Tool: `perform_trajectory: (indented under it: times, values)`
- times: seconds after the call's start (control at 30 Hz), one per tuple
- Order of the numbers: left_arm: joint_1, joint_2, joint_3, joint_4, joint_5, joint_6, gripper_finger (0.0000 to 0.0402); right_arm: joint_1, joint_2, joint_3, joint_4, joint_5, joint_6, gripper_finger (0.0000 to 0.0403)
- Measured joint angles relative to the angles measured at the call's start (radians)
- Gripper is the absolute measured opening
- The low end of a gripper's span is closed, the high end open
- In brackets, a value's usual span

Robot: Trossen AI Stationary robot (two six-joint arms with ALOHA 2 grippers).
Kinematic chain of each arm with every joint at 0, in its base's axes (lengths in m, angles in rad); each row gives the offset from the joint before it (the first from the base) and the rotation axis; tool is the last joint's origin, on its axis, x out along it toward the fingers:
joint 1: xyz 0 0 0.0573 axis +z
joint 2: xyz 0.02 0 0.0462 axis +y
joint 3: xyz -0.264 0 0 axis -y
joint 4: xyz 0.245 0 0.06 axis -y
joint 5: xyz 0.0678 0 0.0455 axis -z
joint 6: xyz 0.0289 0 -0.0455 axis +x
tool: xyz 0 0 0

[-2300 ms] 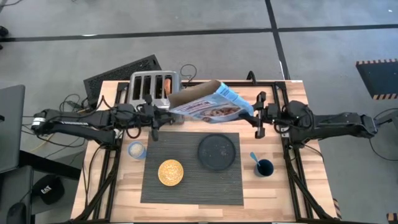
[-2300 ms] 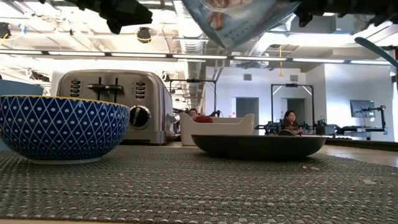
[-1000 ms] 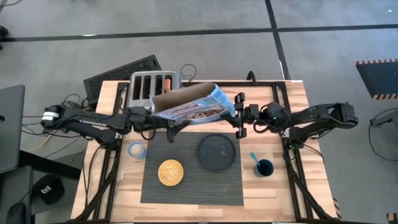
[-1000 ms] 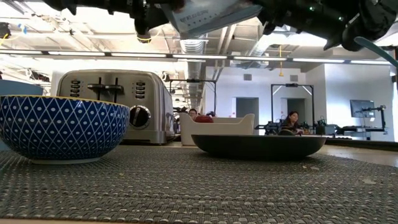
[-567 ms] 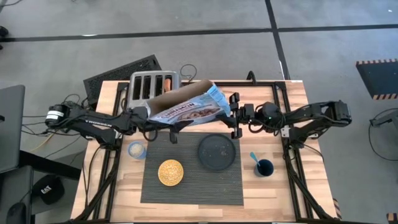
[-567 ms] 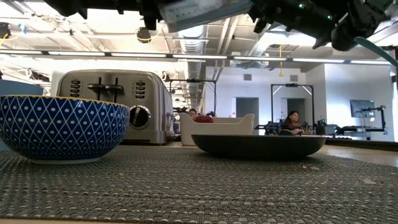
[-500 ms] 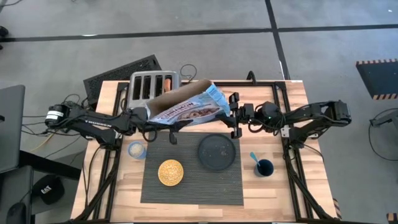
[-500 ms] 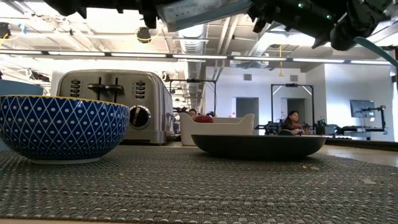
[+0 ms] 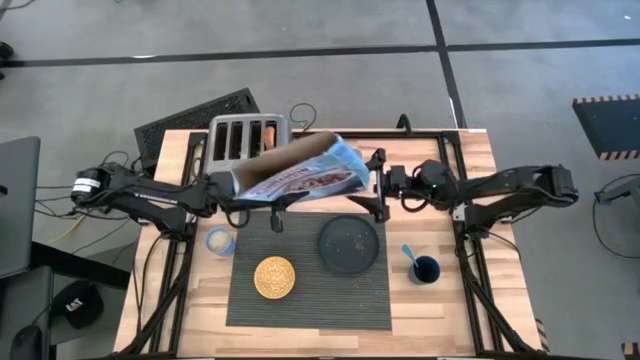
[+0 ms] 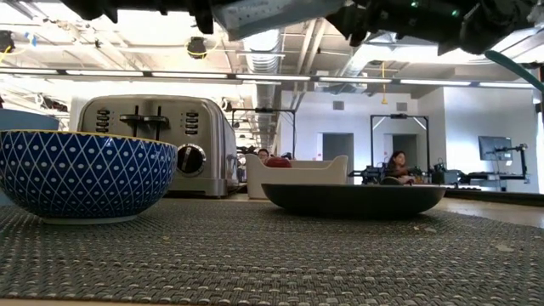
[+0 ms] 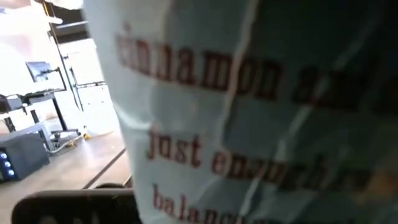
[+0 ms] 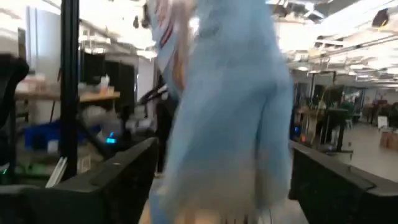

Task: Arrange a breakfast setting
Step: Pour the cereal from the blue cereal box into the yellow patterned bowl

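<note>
The blue cereal box (image 9: 300, 172) hangs lying down above the table, between the steel toaster (image 9: 247, 138) and the dark ribbed placemat (image 9: 310, 290). My left gripper (image 9: 262, 200) is shut on the box near its open brown end. At the box's other end, my right gripper (image 9: 372, 184) is open, one finger on either side of the blue end (image 12: 230, 124), apart from it. On the placemat rest the yellow bowl (image 9: 274, 277) and the dark plate (image 9: 349, 244). Right of the mat stands the dark blue cup (image 9: 426, 269) with the blue-handled spoon (image 9: 409, 253) in it. My left gripper holds the cereal box near its open brown end (image 9: 248, 180), coming level from the table's left. The box itself hides the fingers' place of contact; its printed face (image 11: 249, 124) fills the wrist view. The box is lifted clear and lies roughly level.
A small pale round thing (image 9: 219, 240) sits left of the placemat. A dark keyboard-like slab (image 9: 195, 118) and cables lie behind the toaster. In the low view the bowl (image 10: 85, 174), toaster (image 10: 157, 144) and plate (image 10: 353, 200) stand below the raised box (image 10: 272, 10).
My right gripper has opened, letting go of the box's blue end, and has moved slightly toward the table's left. The box has shifted a little toward the table's left and stays lifted on my left gripper.
</note>
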Motion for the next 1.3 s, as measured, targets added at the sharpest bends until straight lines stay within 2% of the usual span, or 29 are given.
perform_trajectory:
  times: [0.1, 0.23, 0.33, 0.53, 0.6, 0.67, 0.73, 0.9, 1.07, 1.17, 1.3]
  values:
    - [0.000, -0.031, 0.000, 0.012, 0.009, 0.017, 0.0071, -0.008, -0.064, 0.000, -0.131, -0.001, -0.012, 0.0379]
    - [0.000, -0.046, -0.001, 0.057, 0.056, 0.026, 0.0071, -0.026, -0.078, -0.007, -0.175, -0.001, -0.038, 0.0378]
    - [0.000, -0.041, -0.010, 0.148, 0.101, 0.027, 0.0071, -0.030, -0.004, -0.033, 0.037, -0.010, -0.041, 0.0376]
    - [0.003, 0.025, -0.011, 0.253, 0.104, 0.026, 0.0071, -0.030, 0.238, -0.024, 0.541, -0.059, 0.024, 0.0372]
    - [0.004, 0.050, -0.011, 0.298, 0.104, 0.022, 0.0071, -0.030, 0.311, 0.005, 0.619, -0.095, 0.051, 0.0372]
    - [0.005, 0.065, -0.011, 0.309, 0.073, 0.028, 0.0071, -0.023, 0.358, 0.057, 0.598, -0.149, 0.063, 0.0372]
    - [0.005, 0.078, -0.011, 0.314, 0.056, 0.033, 0.0071, -0.012, 0.387, 0.103, 0.608, -0.159, 0.065, 0.0372]
    - [0.005, 0.088, -0.011, 0.338, 0.063, 0.033, 0.0071, 0.000, 0.430, 0.196, 0.607, -0.147, 0.072, 0.0372]
    - [0.006, 0.087, -0.011, 0.353, 0.063, 0.034, 0.0071, 0.000, 0.426, 0.234, 0.608, -0.140, 0.068, 0.0369]
    - [0.006, 0.087, -0.011, 0.349, 0.063, 0.034, 0.0071, -0.001, 0.426, 0.250, 0.607, -0.134, 0.067, 0.0348]
    - [0.005, 0.087, -0.011, 0.348, 0.067, 0.034, 0.0071, 0.000, 0.426, 0.259, 0.600, -0.132, 0.066, 0.0284]
